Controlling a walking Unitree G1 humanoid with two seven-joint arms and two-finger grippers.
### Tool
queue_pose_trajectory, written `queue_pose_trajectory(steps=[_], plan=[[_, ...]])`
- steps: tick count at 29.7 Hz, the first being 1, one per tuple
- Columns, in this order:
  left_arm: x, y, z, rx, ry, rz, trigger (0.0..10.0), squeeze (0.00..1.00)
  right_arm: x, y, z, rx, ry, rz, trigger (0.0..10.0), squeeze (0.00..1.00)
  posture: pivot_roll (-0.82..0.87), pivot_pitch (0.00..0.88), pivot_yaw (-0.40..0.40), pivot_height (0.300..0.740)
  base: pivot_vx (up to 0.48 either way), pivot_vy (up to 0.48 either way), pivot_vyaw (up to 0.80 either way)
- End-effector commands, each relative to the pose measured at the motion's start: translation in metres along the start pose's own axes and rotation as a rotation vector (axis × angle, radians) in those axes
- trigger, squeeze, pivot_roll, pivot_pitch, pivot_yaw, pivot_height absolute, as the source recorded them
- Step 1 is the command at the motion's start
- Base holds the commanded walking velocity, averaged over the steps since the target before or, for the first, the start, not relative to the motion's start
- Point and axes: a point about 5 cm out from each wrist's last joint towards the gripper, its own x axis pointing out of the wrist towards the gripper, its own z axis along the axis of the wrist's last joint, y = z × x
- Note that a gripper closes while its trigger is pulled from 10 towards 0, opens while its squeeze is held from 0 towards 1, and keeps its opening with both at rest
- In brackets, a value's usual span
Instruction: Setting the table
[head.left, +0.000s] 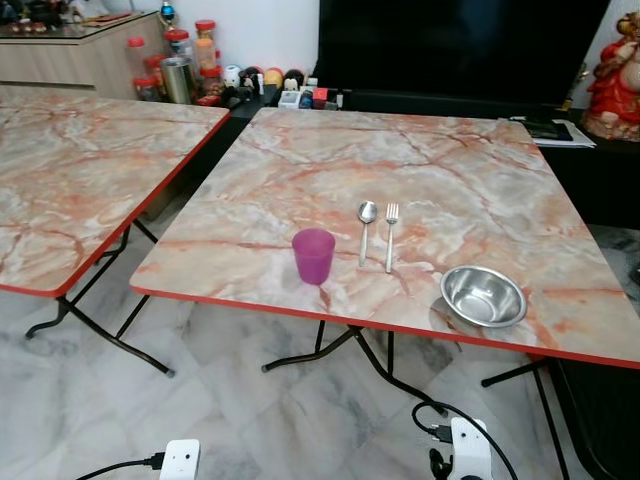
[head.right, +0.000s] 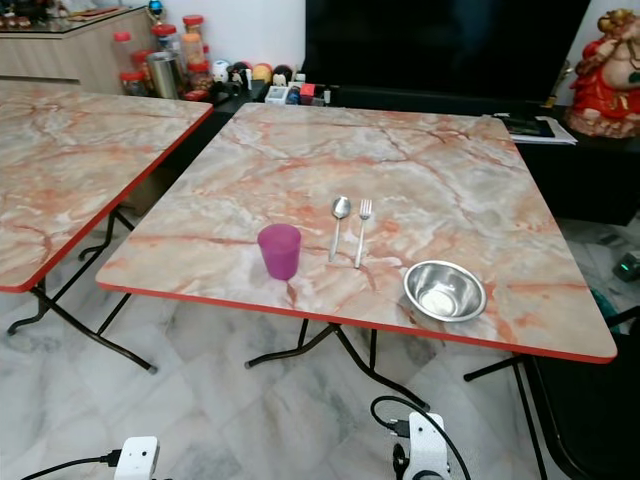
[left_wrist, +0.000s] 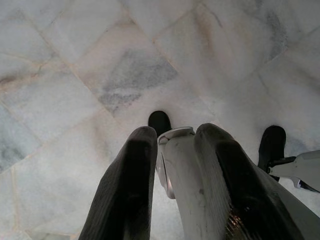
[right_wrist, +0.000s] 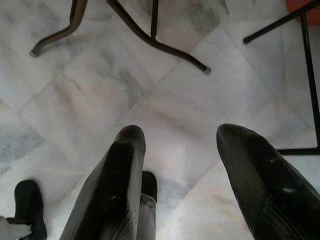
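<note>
A marble-patterned folding table (head.left: 440, 170) with a red edge stands before me. Near its front edge are a purple cup (head.left: 313, 255), then a spoon (head.left: 366, 228) and a fork (head.left: 390, 236) lying side by side, and a steel bowl (head.left: 483, 296) at the front right. Both arms hang down over the marble floor. The left gripper (left_wrist: 177, 131) is open, with only my own leg and foot showing through the gap. The right gripper (right_wrist: 182, 131) is open and empty above the floor, near the table's black legs (right_wrist: 150, 40).
A second marble table (head.left: 80, 170) stands to the left across a narrow gap. Jars (head.left: 180, 60) and small items line the back wall beside a black TV unit (head.left: 460, 50). A red statue (head.left: 615, 80) is at the back right and a dark chair (head.left: 600, 410) at the lower right.
</note>
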Motion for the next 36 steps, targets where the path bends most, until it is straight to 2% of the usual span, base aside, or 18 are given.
queue_pose_trajectory(steps=[1,21,26,35,36], plan=[[0.000,0.001,-0.003,-0.001,0.018,-0.004,10.0,0.00,0.000,-0.004,0.004,0.013,-0.041,-0.023,10.0,0.00,-0.01,0.000,-0.010,0.732,0.000,0.000,0.00],[-0.001,0.003,-0.003,0.011,0.023,-0.011,10.0,0.00,-0.010,-0.009,0.034,-0.027,-0.344,0.019,10.0,0.00,-0.03,0.000,-0.006,0.732,0.000,0.000,0.00],[-0.001,0.003,-0.002,0.010,0.023,-0.014,10.0,0.00,-0.013,-0.008,0.041,-0.035,-0.382,0.022,10.0,0.00,-0.04,0.000,-0.006,0.732,0.000,0.000,0.00],[0.000,0.003,-0.002,0.009,0.025,-0.017,10.0,0.00,-0.023,-0.010,0.035,-0.046,-0.407,0.019,10.0,0.00,-0.04,0.000,-0.004,0.732,0.000,0.000,0.00],[0.000,0.003,-0.001,0.009,0.024,-0.018,10.0,0.00,-0.028,-0.011,0.037,-0.061,-0.433,0.017,10.0,0.00,-0.04,0.000,-0.003,0.732,0.000,0.000,0.00]])
